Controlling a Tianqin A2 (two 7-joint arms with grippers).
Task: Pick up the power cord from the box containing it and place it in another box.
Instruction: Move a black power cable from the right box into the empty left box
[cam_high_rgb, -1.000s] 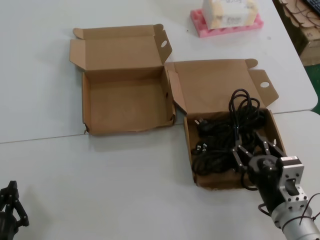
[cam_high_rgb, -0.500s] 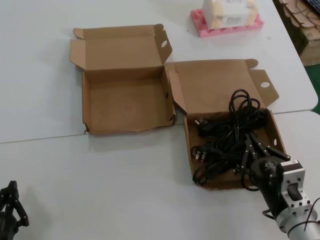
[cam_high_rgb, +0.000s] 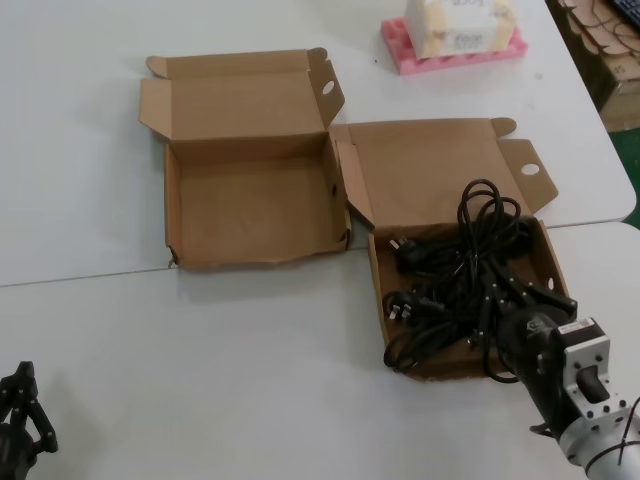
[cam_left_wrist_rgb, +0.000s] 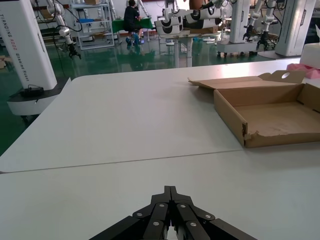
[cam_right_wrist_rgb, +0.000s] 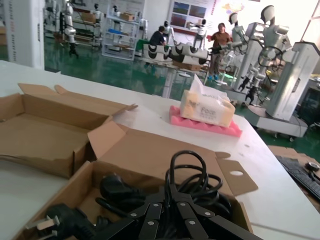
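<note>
Black power cord (cam_high_rgb: 450, 270) lies tangled in the narrower brown box (cam_high_rgb: 377, 290) on the right, with one loop (cam_right_wrist_rgb: 190, 160) rising above the heap. My right gripper (cam_high_rgb: 503, 290) is down in that tangle, near the box's middle. In the right wrist view its fingertips (cam_right_wrist_rgb: 173, 189) are pressed together on a strand of the cord. A white-pinned plug (cam_high_rgb: 403, 310) rests by the box's left wall. The wide box (cam_high_rgb: 250, 205) with the ragged front edge stands open on the left, nothing in it. My left gripper (cam_high_rgb: 20, 385) is parked shut at the near left (cam_left_wrist_rgb: 170, 189).
A tissue pack on pink foam (cam_high_rgb: 455, 45) stands at the back of the table. Stacked cardboard (cam_high_rgb: 600, 40) sits beyond the table's right edge (cam_high_rgb: 620, 215). A seam crosses the tabletop just in front of the wide box.
My right gripper's fingers were spread over the tangle and have come together on the cord. The hand has risen a little and drawn slightly toward me. The left arm has not moved.
</note>
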